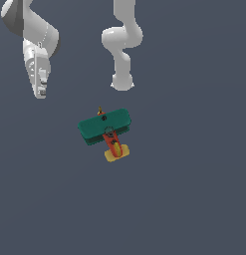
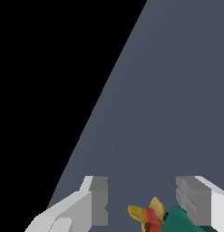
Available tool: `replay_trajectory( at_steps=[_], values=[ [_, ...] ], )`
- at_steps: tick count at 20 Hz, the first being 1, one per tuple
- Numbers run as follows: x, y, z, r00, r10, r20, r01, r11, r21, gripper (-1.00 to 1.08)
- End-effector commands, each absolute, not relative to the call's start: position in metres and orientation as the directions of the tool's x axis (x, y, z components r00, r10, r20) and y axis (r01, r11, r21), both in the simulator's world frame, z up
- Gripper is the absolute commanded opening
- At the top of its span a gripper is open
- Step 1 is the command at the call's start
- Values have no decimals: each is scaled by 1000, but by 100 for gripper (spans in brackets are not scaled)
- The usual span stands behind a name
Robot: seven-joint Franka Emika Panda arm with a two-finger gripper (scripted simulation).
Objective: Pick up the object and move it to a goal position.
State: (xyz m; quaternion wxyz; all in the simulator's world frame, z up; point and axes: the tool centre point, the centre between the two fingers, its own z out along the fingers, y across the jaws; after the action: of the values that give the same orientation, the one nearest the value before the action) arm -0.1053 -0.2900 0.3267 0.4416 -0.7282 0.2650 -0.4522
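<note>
The object, a toy biplane point(image 1: 104, 127) with dark green wings, a red-orange body and a yellow tail, rests on the grey floor in the middle of the exterior view. My gripper point(image 1: 40, 92) hangs at the end of the white arm, well off to the exterior view's left of the plane and apart from it. In the wrist view the gripper point(image 2: 143, 199) is open with nothing between its fingers point(image 2: 99, 199). Only the plane's yellow tail, red body and a green wing corner point(image 2: 152, 217) show at the picture's edge, beyond the fingertips.
A plain dark grey floor point(image 1: 194, 199) spreads all around the plane. The arm's white links point(image 1: 122, 45) rise at the back of the exterior view. In the wrist view a black area point(image 2: 41, 90) lies past the floor's edge.
</note>
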Motion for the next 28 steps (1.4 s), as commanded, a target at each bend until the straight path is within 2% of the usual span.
replay_trajectory(
  at_steps=[1,15,28],
  values=[
    [-103,-285,305,453,-801,390,3,-437,-900,28],
    [-96,-230,191,496,-844,202,-82,-277,-957,28],
    [-98,-202,152,517,-846,134,-121,-227,-966,28]
  ],
)
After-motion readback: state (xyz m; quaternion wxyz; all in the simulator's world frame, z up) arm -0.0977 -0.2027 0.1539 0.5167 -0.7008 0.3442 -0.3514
